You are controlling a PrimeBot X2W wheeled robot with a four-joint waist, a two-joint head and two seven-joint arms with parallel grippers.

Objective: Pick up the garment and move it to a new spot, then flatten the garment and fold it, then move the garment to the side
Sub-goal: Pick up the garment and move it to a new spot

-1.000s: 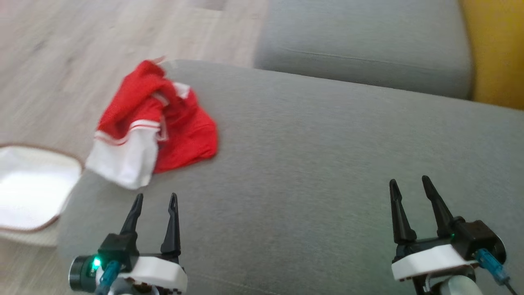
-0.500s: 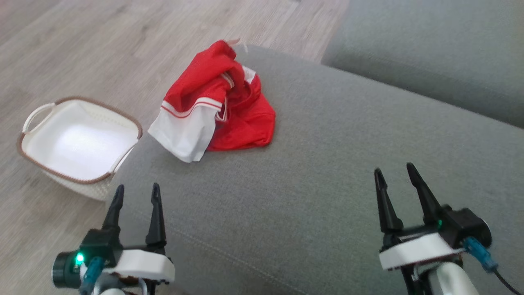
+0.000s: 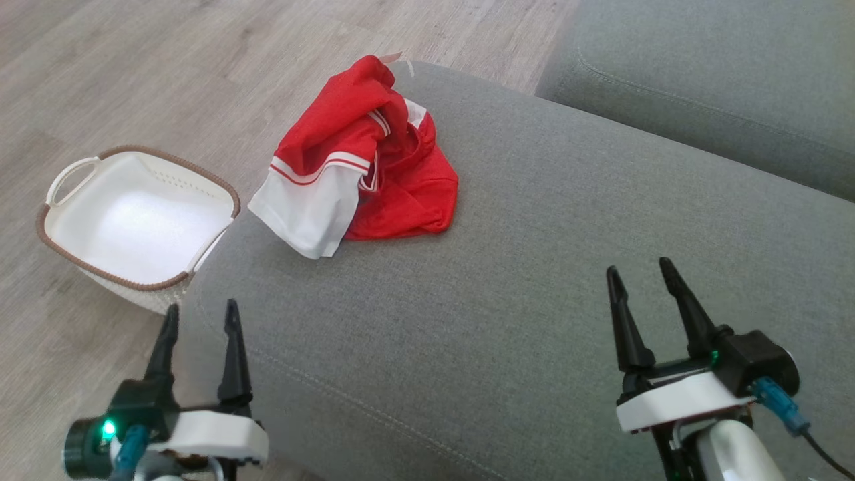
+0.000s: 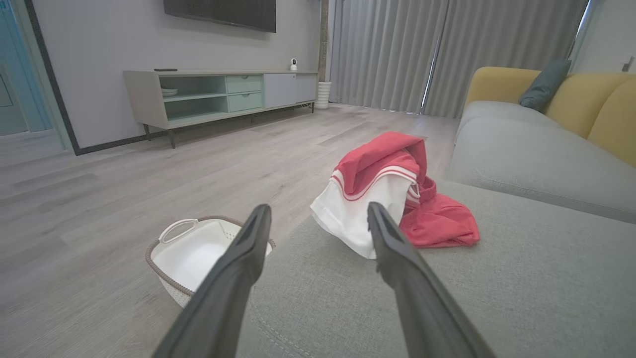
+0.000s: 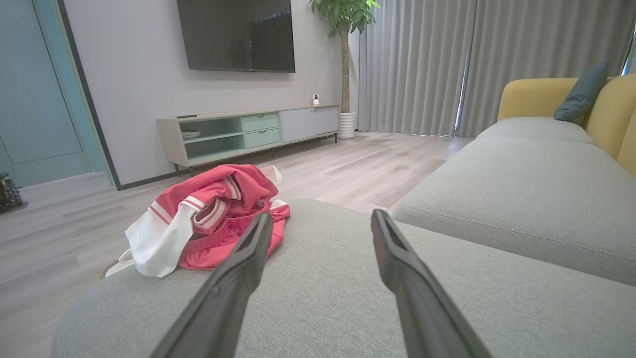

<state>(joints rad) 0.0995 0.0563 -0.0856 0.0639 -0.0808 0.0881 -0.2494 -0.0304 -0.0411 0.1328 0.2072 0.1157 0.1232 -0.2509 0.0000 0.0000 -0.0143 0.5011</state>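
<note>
A pale wood-grain floor (image 3: 133, 80) is seen to the left and beyond, wide and open as far as a low cabinet (image 4: 218, 94) against the wall. In front of the robot a large grey sofa cushion (image 3: 534, 267) is spread out. Its fabric is finely woven, its corners are rounded, and a stitched seam is run along its near left side. Most of its surface is left bare, so broad room is offered to the right of the garment and toward the robot. A second grey cushion (image 3: 721, 87) is set beyond it on the right, divided from it by a dark gap.

A white plastic basket (image 3: 133, 220) is stood on the floor just beside the cushion's left edge. It is shaped with rounded corners, a brown woven rim, loop handles and perforated walls.

The garment (image 3: 361, 167) is left crumpled near the far left corner of the large cushion. It is made of red fabric with a white panel trimmed in red stripes. The white panel is brought up to the left edge, near the basket.

The left pincer (image 3: 202, 307) is held released over the near left edge of the cushion, nothing between its tapered dark fingers. The right pincer (image 3: 638, 266) is likewise held released and empty over the near right part, well apart from the garment.
</note>
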